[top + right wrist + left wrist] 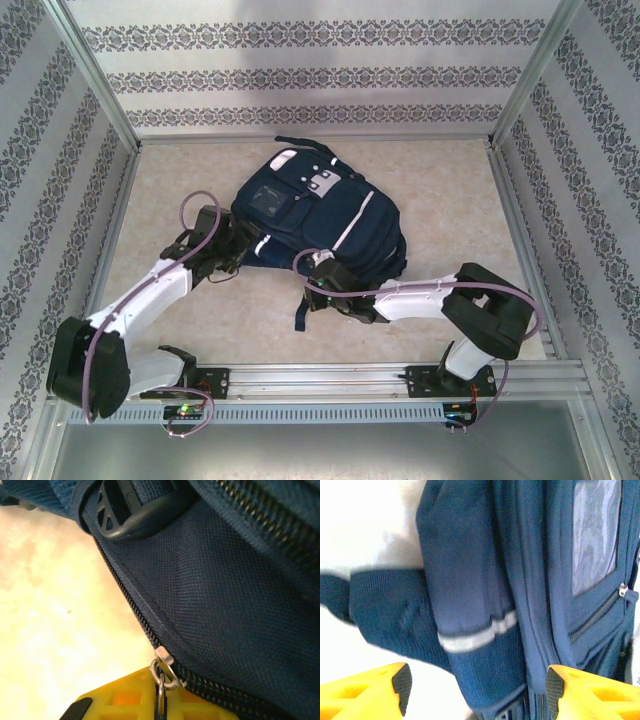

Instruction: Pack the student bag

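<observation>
A large navy-blue fabric backpack [320, 220] lay on the worktop [450, 200]. At its eight o'clock the left claw [477, 690] stood spread; at six o'clock the right claw [160, 705] pinched a metal zipper pull [161, 677].

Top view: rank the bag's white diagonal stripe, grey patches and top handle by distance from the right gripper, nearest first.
From the right gripper, at the near edge of the student bag:
1. white diagonal stripe, just beyond the gripper, on the bag's right half.
2. grey patches, further up, mid-bag.
3. top handle, at the far end.
</observation>
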### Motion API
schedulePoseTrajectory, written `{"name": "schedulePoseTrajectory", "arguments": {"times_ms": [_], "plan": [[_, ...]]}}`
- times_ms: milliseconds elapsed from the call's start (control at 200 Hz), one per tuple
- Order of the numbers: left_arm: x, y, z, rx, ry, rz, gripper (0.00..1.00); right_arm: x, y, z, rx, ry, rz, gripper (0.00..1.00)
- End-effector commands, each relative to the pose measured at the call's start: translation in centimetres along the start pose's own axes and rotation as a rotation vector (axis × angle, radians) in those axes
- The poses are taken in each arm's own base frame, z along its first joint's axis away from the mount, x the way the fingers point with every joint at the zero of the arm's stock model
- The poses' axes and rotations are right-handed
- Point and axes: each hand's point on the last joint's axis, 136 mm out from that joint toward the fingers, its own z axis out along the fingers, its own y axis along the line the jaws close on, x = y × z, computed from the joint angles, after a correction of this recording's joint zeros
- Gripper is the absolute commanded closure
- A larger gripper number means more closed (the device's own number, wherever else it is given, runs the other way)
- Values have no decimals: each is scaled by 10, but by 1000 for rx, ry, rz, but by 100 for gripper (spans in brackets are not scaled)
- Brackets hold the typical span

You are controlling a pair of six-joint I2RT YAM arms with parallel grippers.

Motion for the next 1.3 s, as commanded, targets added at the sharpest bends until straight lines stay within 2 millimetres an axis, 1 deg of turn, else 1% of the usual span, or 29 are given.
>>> {"name": "schedulePoseTrajectory", "arguments": {"times_ms": [0,165,225,340,425,505,545,675,799,874,1014,1094,1294], "plan": [[25,0,10,76,79,-47,28,-24,40,3,-112,-68,61,100],[48,-4,31,111,127,-27,29,-27,46,6,-138,-80,107,100],[51,-7,38,120,133,-22,29,-26,49,7,-150,-73,107,100],[52,-8,48,131,120,-12,32,-23,53,10,-167,-62,116,100],[52,-6,54,133,112,-21,37,-21,55,12,-176,-56,122,100],[50,-3,57,119,96,-15,45,-19,53,13,-170,-53,121,100],[48,-1,59,110,83,-6,51,-18,52,13,-165,-53,117,100],[40,6,61,78,35,13,67,-14,42,16,-120,-53,114,100],[33,8,62,46,8,30,77,-9,30,16,-72,-50,104,100],[29,10,62,29,-3,27,82,-6,20,14,-28,-53,94,100],[18,15,61,11,-26,20,87,-3,-3,4,64,-60,64,100],[13,17,61,1,-35,19,87,-1,-10,-2,91,-47,49,100],[2,20,59,-14,-48,17,88,14,-24,-15,109,18,43,100]]}}
